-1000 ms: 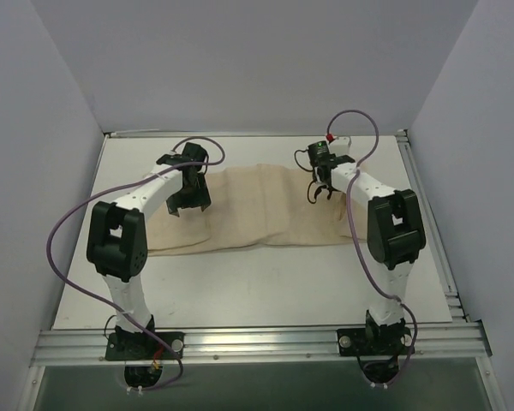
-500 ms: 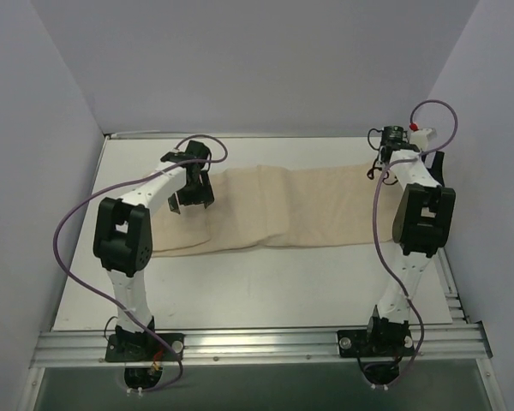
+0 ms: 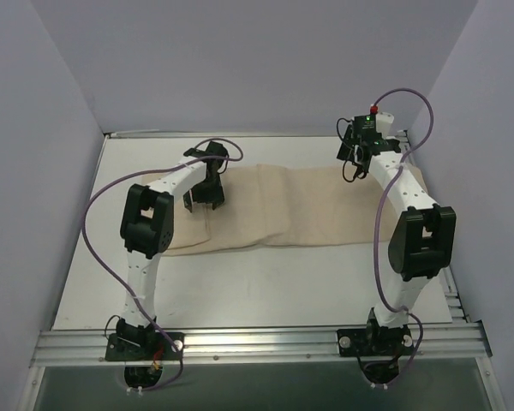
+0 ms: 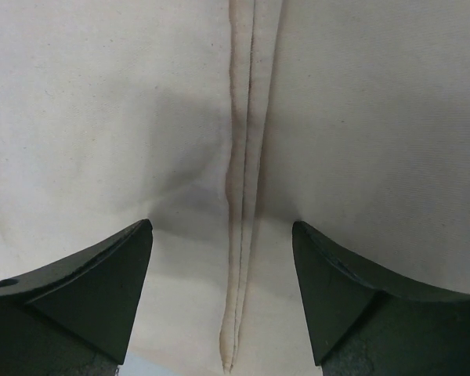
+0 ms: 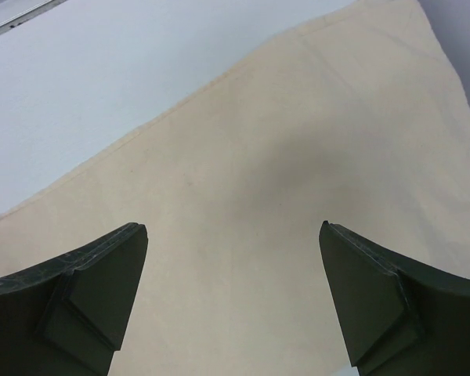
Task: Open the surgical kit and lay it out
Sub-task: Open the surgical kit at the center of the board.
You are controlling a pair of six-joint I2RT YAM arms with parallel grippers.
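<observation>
1. Wrap (image 3: 283, 210) lies as a long beige band across the table (image 3: 257, 282), running left to right beyond the middle. Its near edge is well apart from the arm bases.
2. No tray or instruments show in any view. We judge they are folded inside, though the opening is well under way.
3. Over the wrap's left part hangs the left gripper (image 3: 206, 195), jaws apart. In its wrist view a stitched hem (image 4: 243, 196) runs straight up between the two fingers. We cannot tell whether the fingers touch the cloth.
4. Farther back, the right gripper (image 3: 353, 158) hovers above the wrap's far right edge, jaws wide apart with nothing between them. Its wrist view shows smooth cloth below and white table past the edge.
5. We take the step in hand to be seizing a flap to unfold it. The left gripper should come down square on the hem, one finger on each side, and close fully before lifting.
6. We should pinch only the top layer. If we catch the layers beneath, the whole bundle will drag instead of opening.
7. We should lift low and draw outward slowly, so that whatever lies inside does not slide or spill.
8. The right gripper should take its grip at the very edge, where the cloth can be pinched, not on the flat middle.
</observation>
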